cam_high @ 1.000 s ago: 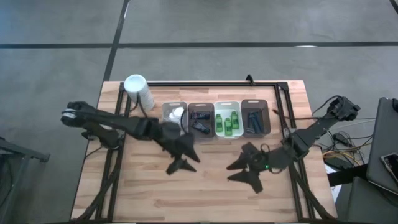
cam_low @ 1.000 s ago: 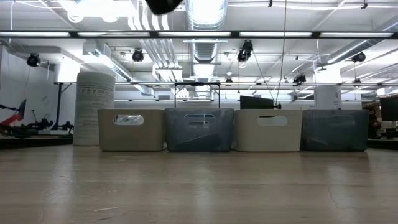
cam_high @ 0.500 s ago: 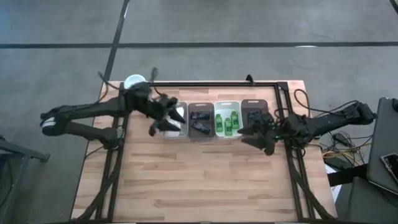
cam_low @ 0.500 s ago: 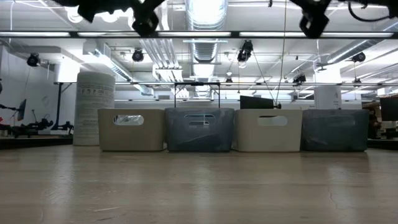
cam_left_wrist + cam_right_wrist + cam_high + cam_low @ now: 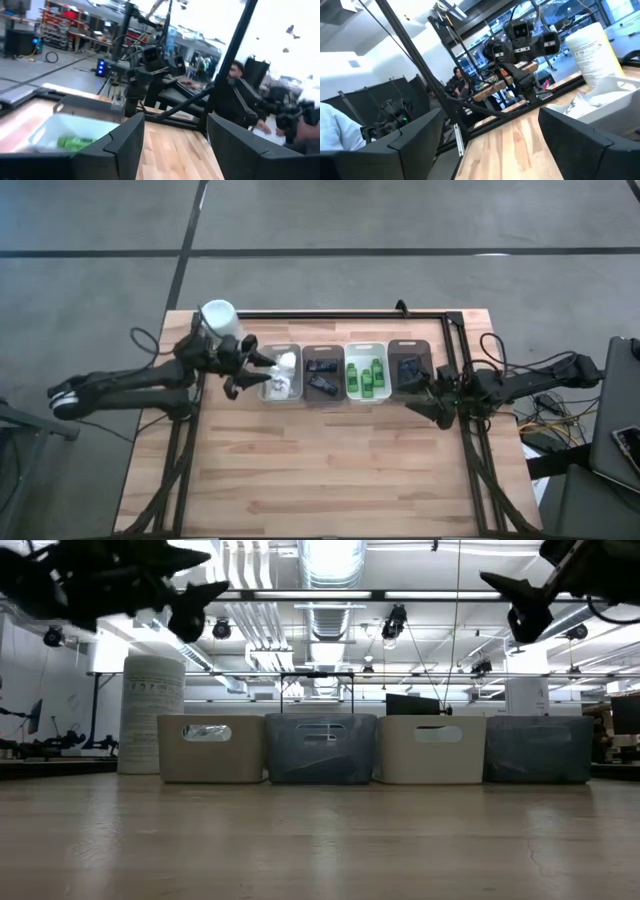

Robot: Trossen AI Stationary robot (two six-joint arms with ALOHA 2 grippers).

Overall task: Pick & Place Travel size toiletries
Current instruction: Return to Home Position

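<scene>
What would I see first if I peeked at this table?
Probably the bright green bottles, in the third from the left of four trays lined up along the table's far side. Then the two dark arms reaching in from either side: the left gripper hangs open by the leftmost tray, and the right gripper hangs open by the rightmost. A tall white container stands at the far left corner.

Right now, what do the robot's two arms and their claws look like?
The left arm and the right arm are slim, jointed and black, with thin black cables looping beside them. The left arm shows a pale patch at its outer joint. The left claw and the right claw each have two broad, flat, matte black fingers with angular edges.
</scene>
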